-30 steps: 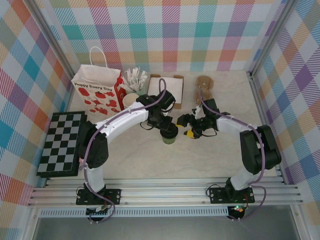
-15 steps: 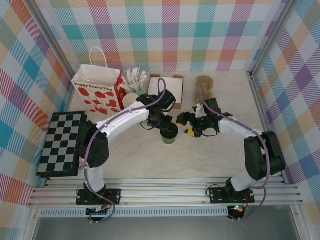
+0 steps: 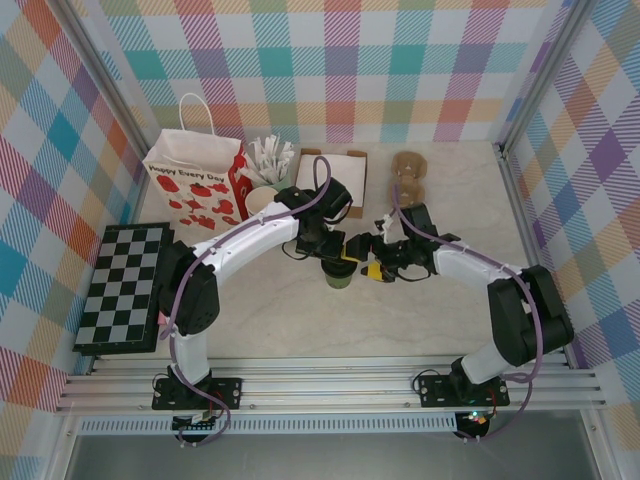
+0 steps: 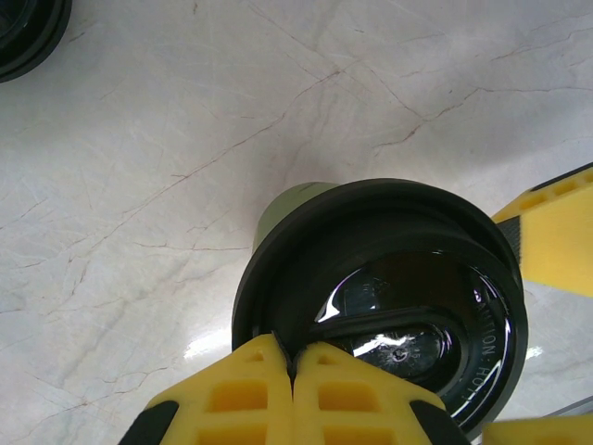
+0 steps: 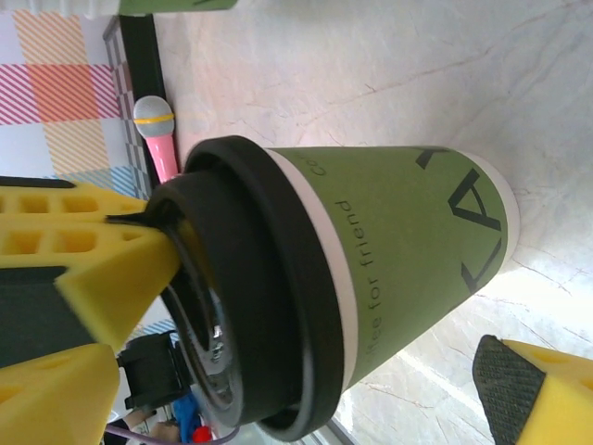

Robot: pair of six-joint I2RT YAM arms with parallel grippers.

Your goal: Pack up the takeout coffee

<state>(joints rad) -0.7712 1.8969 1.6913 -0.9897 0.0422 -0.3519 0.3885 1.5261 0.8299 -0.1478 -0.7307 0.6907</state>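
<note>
Marble tabletop (image 3: 300, 310), left claw (image 4: 294, 360) pinching takeout coffee (image 4: 389, 269), right claw (image 3: 363, 255) spread

the takeout coffee (image 3: 339, 275) stands upright on the worktop (image 3: 300, 310), near its middle. the left gripper (image 3: 335, 256) sits right above it, jaws pinched on the lid's rim. the right gripper (image 3: 368, 262) lies just to its right, jaws either side of the cup and apart from it. behind, from left to right: paper bag (image 3: 190, 180), cup of packets (image 3: 270, 158), flat box (image 3: 335, 170), cardboard piece (image 3: 408, 170). the checkerboard (image 3: 122, 285) lies at the left edge.
</note>
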